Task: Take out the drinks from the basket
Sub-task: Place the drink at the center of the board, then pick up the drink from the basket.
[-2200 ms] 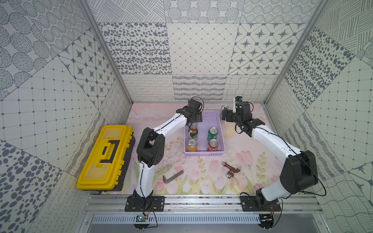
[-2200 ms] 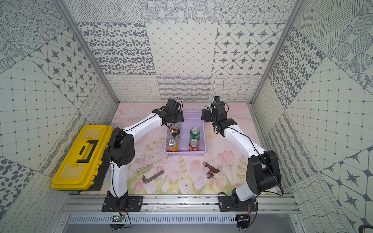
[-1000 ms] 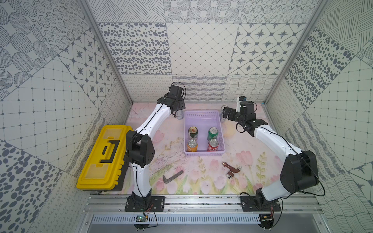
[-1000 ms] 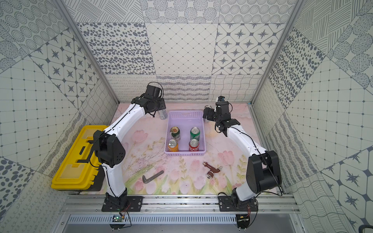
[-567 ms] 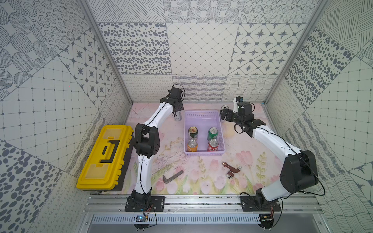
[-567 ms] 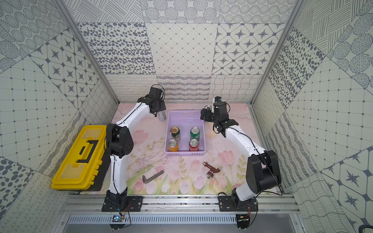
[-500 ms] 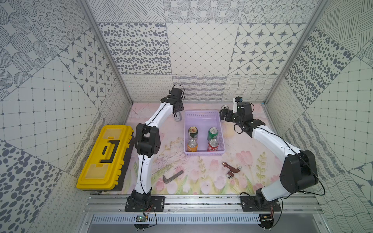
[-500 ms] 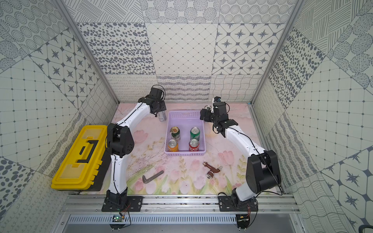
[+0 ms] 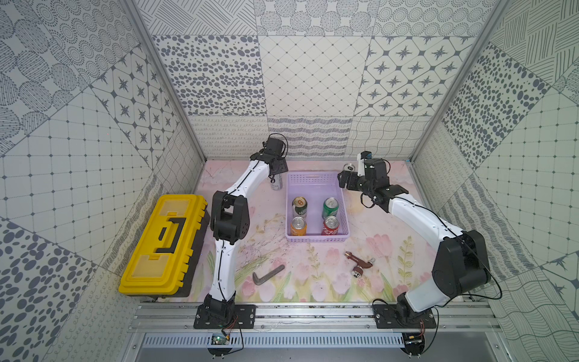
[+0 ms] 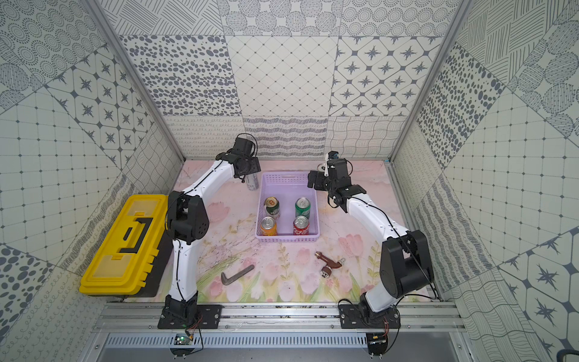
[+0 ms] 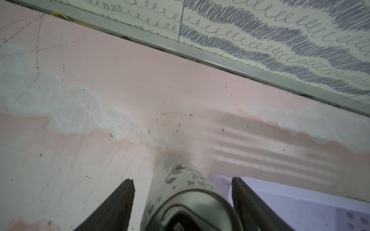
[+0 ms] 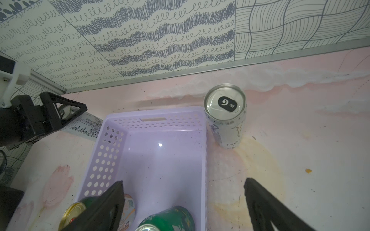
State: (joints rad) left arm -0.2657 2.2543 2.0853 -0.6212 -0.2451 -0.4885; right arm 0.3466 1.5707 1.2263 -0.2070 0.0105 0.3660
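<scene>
The lavender basket (image 9: 316, 239) (image 10: 286, 239) holds a dark green-white can with a gold top (image 9: 299, 207), a green can (image 9: 330, 208), an orange can (image 9: 298, 226) and a red can (image 9: 330, 225). One slim silver can (image 9: 276, 184) (image 11: 180, 180) stands upright on the mat just left of the basket's far corner. My left gripper (image 9: 275, 178) (image 11: 181, 181) is open around it, with a gap on each side. A second silver can (image 9: 348, 167) (image 12: 225, 116) stands by the basket's far right corner. My right gripper (image 9: 343, 181) (image 12: 183, 182) hangs open over the basket's right wall, holding nothing.
A yellow toolbox (image 9: 163, 244) lies at the left edge of the mat. A grey hex key (image 9: 268, 275) and a brown tap fitting (image 9: 360, 263) lie in front of the basket. The back wall is close behind both grippers.
My left gripper lifted the slim silver can out of the basket, moved it left, set it on the mat and has now opened. The right arm has hardly moved.
</scene>
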